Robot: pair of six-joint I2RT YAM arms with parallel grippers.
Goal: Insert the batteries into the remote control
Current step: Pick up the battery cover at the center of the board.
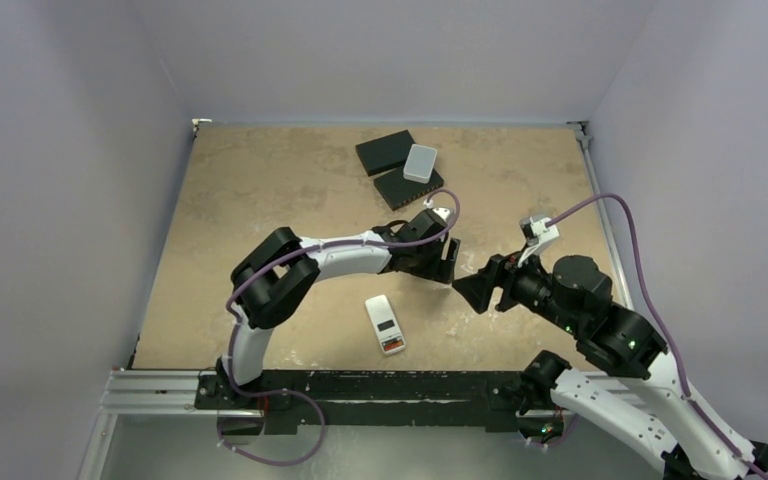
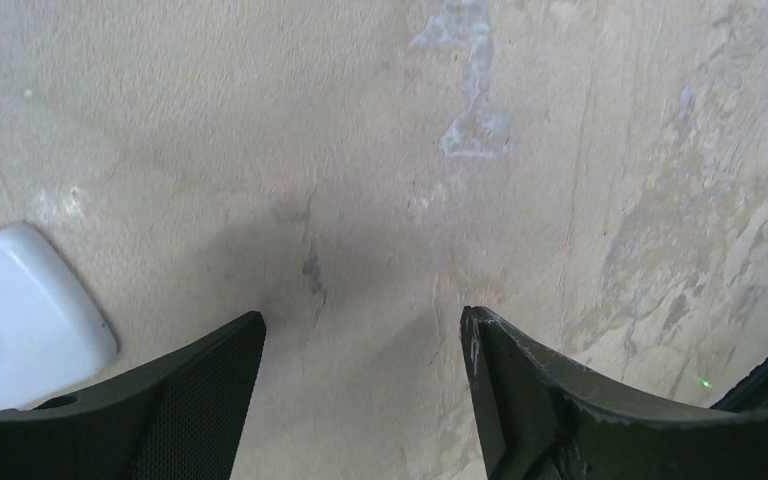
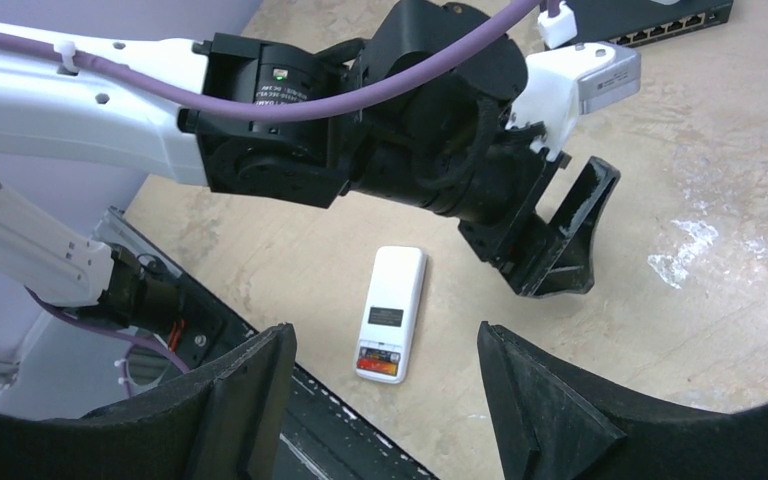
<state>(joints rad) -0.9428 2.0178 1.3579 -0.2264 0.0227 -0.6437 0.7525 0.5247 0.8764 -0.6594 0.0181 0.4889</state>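
Right now the remote control (image 1: pixel 386 325) lies flat on the tan table (image 1: pixel 260 200), close to the near edge and between the two arm bases. It is white, and its red end points toward the black rail (image 1: pixel 360 385) at the front. A small dark patch sits near its middle. Nothing is touching it. The left gripper (image 1: pixel 447 262) hangs over the middle of the table, a bit farther back than the remote control and off to its right. Its two fingers (image 2: pixel 180 400) stand wide apart, with only bare table between them. A white rounded corner shows at the left edge of the left wrist view; it looks like the end of the remote control, but I cannot be sure. The right gripper (image 1: pixel 472 290) is well above the left one, off to its right, and points toward it. Its jaws stand wide too and hold nothing. At the far side of the table lie two flat black boxes (image 1: pixel 385 152), with a pale grey box (image 1: pixel 420 162) resting on them.
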